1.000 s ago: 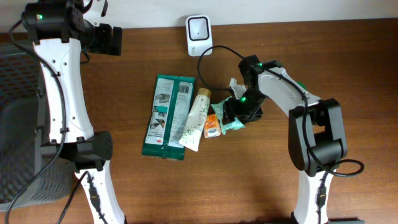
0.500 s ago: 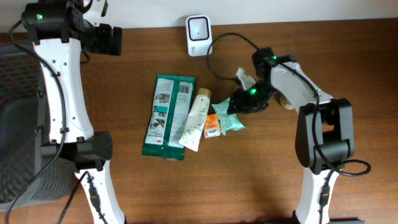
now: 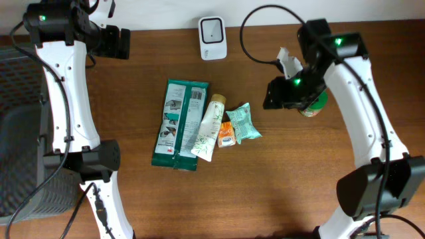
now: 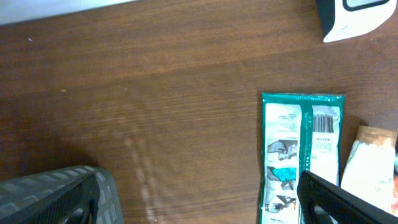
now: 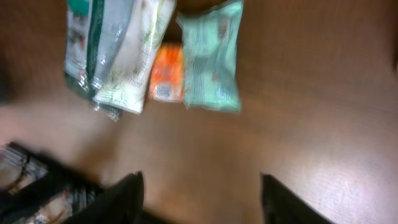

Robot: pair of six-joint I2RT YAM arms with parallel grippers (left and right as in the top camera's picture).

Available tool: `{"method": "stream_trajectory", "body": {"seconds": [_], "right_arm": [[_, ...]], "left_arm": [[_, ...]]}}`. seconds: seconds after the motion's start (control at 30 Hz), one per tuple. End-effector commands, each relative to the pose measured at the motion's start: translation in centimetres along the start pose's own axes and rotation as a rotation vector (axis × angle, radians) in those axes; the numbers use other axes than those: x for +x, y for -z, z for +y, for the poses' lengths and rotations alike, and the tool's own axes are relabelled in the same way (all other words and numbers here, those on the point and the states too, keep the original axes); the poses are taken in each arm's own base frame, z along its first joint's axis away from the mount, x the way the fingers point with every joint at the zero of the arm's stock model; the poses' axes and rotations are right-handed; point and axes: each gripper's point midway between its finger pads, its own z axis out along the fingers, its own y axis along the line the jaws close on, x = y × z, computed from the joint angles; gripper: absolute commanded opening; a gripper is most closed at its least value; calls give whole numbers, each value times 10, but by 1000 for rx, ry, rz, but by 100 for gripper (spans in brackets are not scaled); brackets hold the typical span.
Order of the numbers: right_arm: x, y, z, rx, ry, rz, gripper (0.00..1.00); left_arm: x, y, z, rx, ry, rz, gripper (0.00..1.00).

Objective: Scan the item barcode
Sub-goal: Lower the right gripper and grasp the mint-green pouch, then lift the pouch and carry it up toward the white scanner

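Observation:
Four items lie together mid-table: a large green pack (image 3: 179,123) with a barcode on it, a white tube (image 3: 209,126), an orange sachet (image 3: 226,134) and a mint-green packet (image 3: 244,123). The white scanner (image 3: 212,30) stands at the back edge. My right gripper (image 3: 275,98) hangs above the table to the right of the pile, open and empty (image 5: 202,199); its blurred view shows the mint-green packet (image 5: 211,56) and orange sachet (image 5: 166,81) ahead. My left gripper (image 3: 116,43) is raised at the back left, wide open (image 4: 199,205), with the green pack (image 4: 301,155) below it.
A black cable (image 3: 255,26) loops from the right arm toward the back edge. A small round green and gold object (image 3: 312,106) sits on the table partly under the right arm. A dark grey bin (image 3: 16,133) stands off the table's left side.
My right arm has lifted off the pile and swung right and back, leaving the mint-green packet on the table. Its jaws have narrowed slightly. The left arm has not moved.

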Motion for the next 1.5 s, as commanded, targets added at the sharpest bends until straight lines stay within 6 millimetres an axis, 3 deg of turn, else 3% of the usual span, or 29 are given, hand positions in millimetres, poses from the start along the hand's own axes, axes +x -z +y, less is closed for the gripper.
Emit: {"method": "stream_trajectory", "body": {"seconds": [0.0, 0.13, 0.23, 0.37, 0.5, 0.57, 0.63, 0.7, 0.8, 0.9, 1.0, 1.13, 1.23, 1.3, 1.33, 1.4, 1.47], "right_arm": [[14, -77, -22, -50, -102, 82, 60], [-1, -136, -34, -115, -130, -3, 63], [-9, -151, -33, -147, -120, -6, 64], [-4, -169, -23, -151, -89, 29, 66], [2, -182, -27, -165, -111, 67, 66], [6, -192, -30, -163, -122, 94, 60], [8, -195, -31, -166, -128, 105, 37], [9, -194, -31, -166, -131, 112, 23], [6, -185, -30, -165, -130, 112, 13], [-9, -146, -17, -166, -42, 72, 6], [-18, -106, 1, -120, 219, 47, 6], [-6, -113, -33, 119, 516, 148, 6], [-5, -114, -43, 119, 567, 160, 21], [-7, -111, -49, 127, 515, 149, 73], [-8, -105, -50, 131, 397, 140, 88], [0, -92, -44, 97, 172, 160, 89], [19, -90, -47, 124, -191, 216, 90]], "left_arm": [[-1, 3, 2, 3, -7, -9, 99], [-1, 3, 2, 3, -7, -9, 99], [-1, 3, 2, 3, -6, -9, 99], [-1, 3, 2, 3, -7, -10, 99], [-1, 3, 2, 3, -7, -9, 99], [-1, 3, 2, 3, -7, -9, 99], [-1, 3, 2, 3, -7, -9, 99], [-1, 3, 2, 3, -7, -9, 99], [-1, 3, 2, 3, -6, -9, 99], [-1, 3, 2, 3, -6, -9, 99], [-1, 3, 2, 3, -7, -9, 99], [-1, 3, 2, 3, -7, -9, 99], [-1, 3, 2, 3, -7, -9, 99], [-1, 3, 2, 3, -6, -9, 99], [-1, 3, 2, 3, -6, -9, 99], [-1, 3, 2, 3, -7, -9, 99], [-1, 3, 2, 3, -7, -9, 99]]}}
